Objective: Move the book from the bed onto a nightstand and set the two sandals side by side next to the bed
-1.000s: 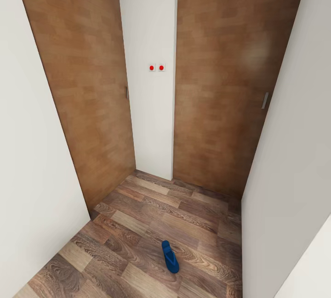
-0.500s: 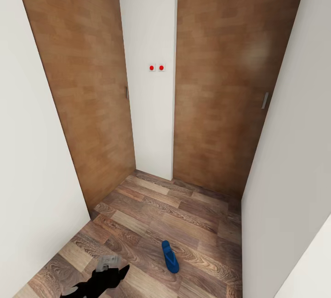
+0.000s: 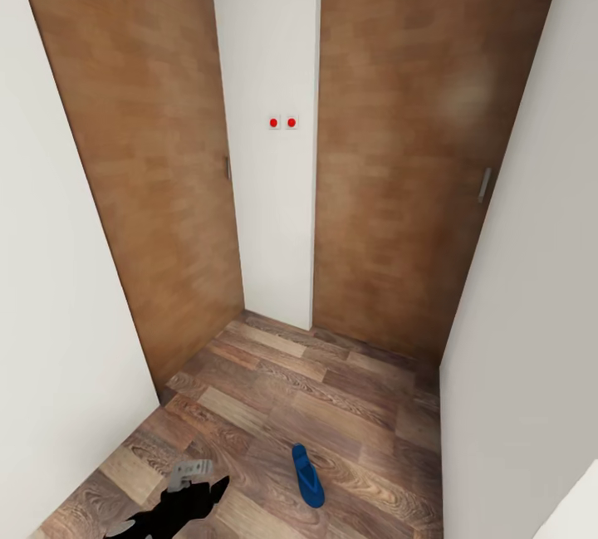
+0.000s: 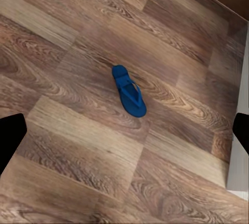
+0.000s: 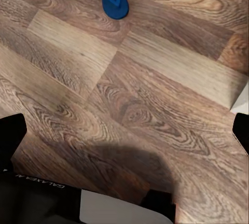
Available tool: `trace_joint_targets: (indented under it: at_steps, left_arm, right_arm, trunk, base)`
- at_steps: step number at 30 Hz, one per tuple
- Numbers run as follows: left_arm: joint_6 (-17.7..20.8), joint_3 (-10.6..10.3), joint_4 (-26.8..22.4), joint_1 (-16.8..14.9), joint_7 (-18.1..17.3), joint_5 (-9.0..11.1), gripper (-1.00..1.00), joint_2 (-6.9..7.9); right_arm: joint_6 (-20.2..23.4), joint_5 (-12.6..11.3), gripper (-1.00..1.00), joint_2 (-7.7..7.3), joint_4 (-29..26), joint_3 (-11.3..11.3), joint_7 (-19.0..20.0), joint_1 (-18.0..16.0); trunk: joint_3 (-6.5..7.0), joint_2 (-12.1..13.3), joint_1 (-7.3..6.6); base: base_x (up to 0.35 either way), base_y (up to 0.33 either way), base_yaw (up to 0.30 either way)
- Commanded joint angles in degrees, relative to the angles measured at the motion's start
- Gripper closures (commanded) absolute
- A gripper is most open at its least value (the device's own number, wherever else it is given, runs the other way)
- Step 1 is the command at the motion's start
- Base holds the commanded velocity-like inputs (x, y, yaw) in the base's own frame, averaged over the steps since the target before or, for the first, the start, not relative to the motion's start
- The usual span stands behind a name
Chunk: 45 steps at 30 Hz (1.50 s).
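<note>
One blue sandal (image 3: 307,476) lies right of the left claw (image 3: 170,506).

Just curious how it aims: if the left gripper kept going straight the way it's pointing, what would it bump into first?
Probably the blue sandal, or the wood-plank floor beside it. The sandal lies near the middle of the left wrist view, nothing in between. The left gripper looks open; depth is unclear.

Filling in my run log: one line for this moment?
scene: hallway, two wooden doors | blue sandal: flat on plank floor | left claw: open, empty | right claw: open
</note>
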Motion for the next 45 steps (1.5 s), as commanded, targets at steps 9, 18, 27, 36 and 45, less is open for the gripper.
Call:
trace_joint_targets:
  at_steps: [9,18,27,36,45]
  left_arm:
    - [0.5,0.3,0.3,0.0,-0.2,0.6,-1.0,-0.04]
    - [0.5,0.3,0.4,0.0,-0.2,0.6,-1.0,-0.06]
    - [0.5,0.3,0.4,0.0,-0.2,0.6,-1.0,-0.06]
    - [0.5,0.3,0.4,0.0,-0.2,0.6,-1.0,-0.1]
    - [0.5,0.3,0.4,0.0,-0.2,0.6,-1.0,-0.09]
  right_arm:
    - [0.0,-0.3,-1.0,0.01,0.0,-0.1,0.4,0.0]
    - [0.0,-0.3,-1.0,0.01,0.0,-0.2,0.4,0.0]
    - [0.0,-0.3,-1.0,0.01,0.0,-0.1,0.4,0.0]
    - [0.0,-0.3,-1.0,0.01,0.0,-0.1,0.4,0.0]
    - [0.0,-0.3,-1.0,0.01,0.0,-0.1,0.4,0.0]
  trunk:
    - [-0.06,0.0,0.03]
    - [-0.06,0.0,0.03]
    - [-0.06,0.0,0.03]
    - [-0.06,0.0,0.03]
    - [-0.06,0.0,0.03]
  base:
    - [0.147,0.0,0.0]
    - [0.233,0.0,0.0]
    - [0.205,0.0,0.0]
    - [0.029,0.0,0.0]
    - [0.251,0.0,0.0]
